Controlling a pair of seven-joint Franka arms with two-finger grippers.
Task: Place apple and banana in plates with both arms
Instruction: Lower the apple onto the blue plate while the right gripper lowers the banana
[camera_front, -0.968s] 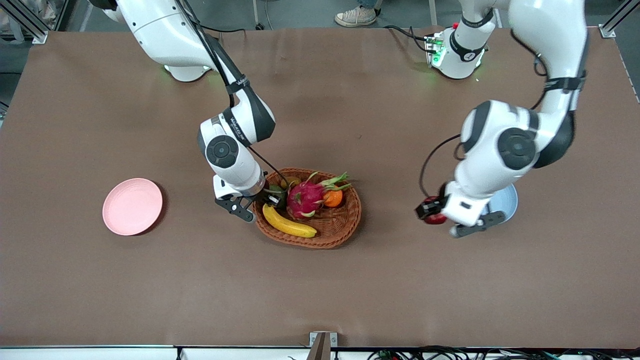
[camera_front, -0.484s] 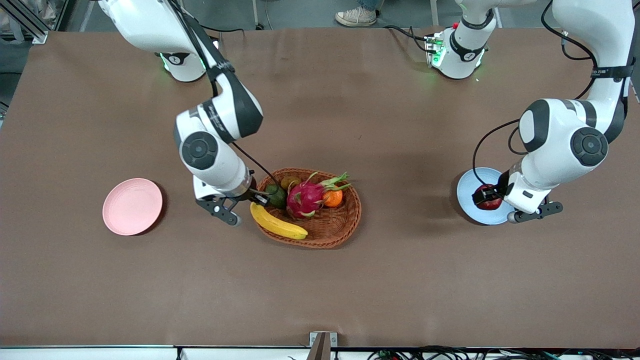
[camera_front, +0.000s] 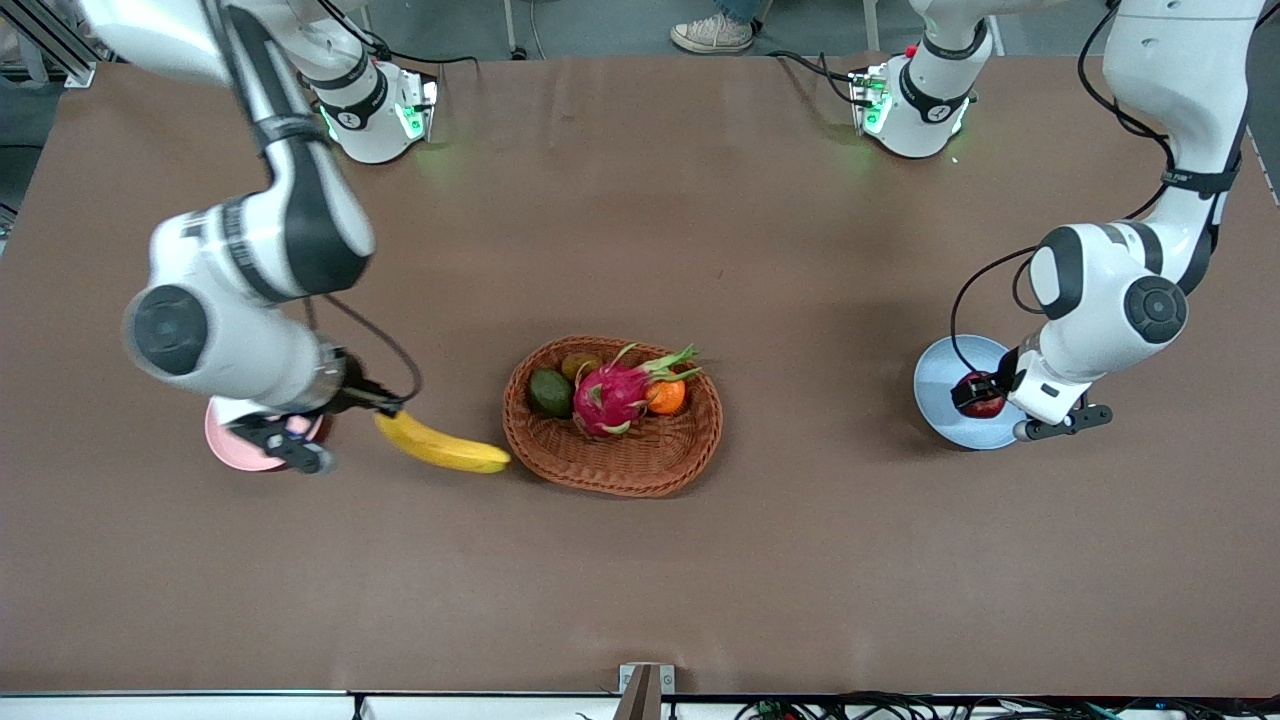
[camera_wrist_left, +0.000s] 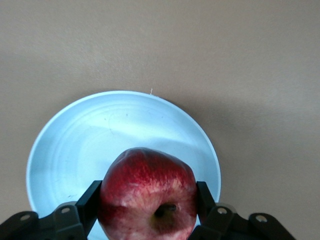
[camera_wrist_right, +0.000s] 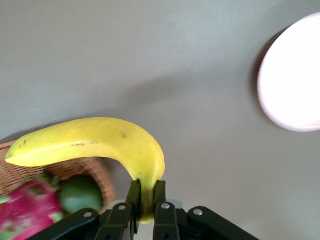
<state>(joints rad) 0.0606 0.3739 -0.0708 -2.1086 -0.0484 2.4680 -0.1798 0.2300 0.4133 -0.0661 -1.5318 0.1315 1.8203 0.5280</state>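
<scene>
Right end effector (camera_wrist_right: 145, 202): fingers pinched tight on the stem end of the banana (camera_front: 441, 446), carried in the air over bare counter (camera_front: 640, 560) between the pink plate (camera_front: 232, 450) and the basket (camera_front: 612, 470). Banana's free tip reaches to the basket's rim in the front view. Pink plate partly hidden under the right arm's wrist.

Left end effector (camera_wrist_left: 148, 201): fingers clamped on either side of the apple (camera_wrist_left: 148, 192), held over the blue plate (camera_wrist_left: 75, 145) at the left arm's end; whether it touches the plate, cannot tell.

Basket holds dragon fruit (camera_front: 608, 396), orange (camera_front: 665, 396), and a green fruit (camera_front: 550, 393).
</scene>
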